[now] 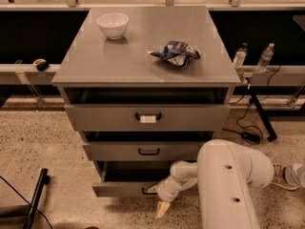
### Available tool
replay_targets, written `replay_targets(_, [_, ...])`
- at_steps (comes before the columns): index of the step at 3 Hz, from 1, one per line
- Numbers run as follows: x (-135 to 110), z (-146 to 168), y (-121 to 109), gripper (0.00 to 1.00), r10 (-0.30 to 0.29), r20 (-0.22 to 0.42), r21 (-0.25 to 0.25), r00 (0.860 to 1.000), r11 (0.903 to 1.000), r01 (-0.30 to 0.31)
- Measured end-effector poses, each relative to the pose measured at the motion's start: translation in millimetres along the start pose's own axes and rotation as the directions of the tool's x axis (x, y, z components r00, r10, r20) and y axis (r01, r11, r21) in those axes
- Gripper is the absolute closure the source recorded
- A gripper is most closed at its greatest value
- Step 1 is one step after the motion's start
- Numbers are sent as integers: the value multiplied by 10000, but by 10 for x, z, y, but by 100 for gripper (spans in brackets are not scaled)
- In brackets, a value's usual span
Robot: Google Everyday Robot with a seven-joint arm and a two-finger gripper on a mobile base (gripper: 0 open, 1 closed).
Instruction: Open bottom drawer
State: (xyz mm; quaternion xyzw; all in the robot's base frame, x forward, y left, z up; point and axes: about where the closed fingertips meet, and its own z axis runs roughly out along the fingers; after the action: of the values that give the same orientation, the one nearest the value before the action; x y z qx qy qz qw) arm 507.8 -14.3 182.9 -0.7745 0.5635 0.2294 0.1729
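The bottom drawer [119, 189] is the lowest, shortest gray front of the cabinet. It stands pulled out a little, with a dark gap above it. Its small black handle [147, 192] shows just left of my gripper. My gripper [157, 199] is at the drawer's front, right beside the handle. One pale fingertip [162, 209] points down toward the floor and another [153, 189] lies against the drawer front by the handle. My white arm [224, 185] fills the lower right.
The middle drawer [143, 151] and the top drawer [143, 117] with a white tag also stand slightly out. A white bowl [112, 25] and a blue chip bag [175, 52] lie on the cabinet top. A black pole [35, 198] lies on the floor at left.
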Motion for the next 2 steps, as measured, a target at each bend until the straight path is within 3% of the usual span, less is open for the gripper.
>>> replay_targets(2, [-5,34,152,29,97,90,-235,9999,9997,-95])
